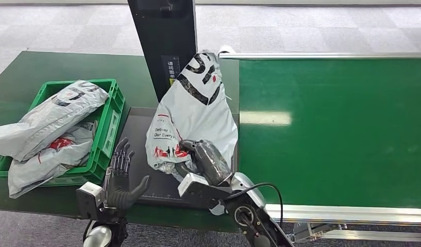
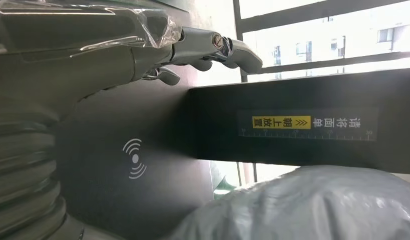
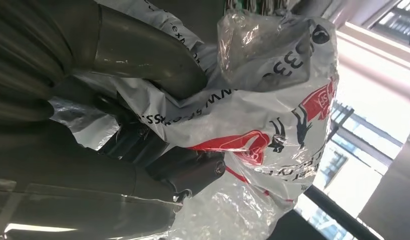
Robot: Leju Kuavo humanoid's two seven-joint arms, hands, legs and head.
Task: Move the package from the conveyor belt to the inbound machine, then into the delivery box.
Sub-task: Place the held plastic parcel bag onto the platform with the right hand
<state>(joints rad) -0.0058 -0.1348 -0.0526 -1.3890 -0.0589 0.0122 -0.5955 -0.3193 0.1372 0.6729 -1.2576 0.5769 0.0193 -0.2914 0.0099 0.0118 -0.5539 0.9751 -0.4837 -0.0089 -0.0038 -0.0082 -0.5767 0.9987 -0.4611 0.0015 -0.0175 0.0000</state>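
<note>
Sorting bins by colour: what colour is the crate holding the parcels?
Green plastic crate; head view shows it best.

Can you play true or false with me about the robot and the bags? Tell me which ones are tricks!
1. The right hand holds the white package. True.
2. The held package is on the green conveyor belt. False: it is over the black inbound machine, leaning against its upright post.
3. The green delivery box has packages in it. True.
4. The left hand holds a package. False: it holds nothing, its fingers apart.
5. The delivery box stands on the robot's right. False: it stands on its left.
</note>
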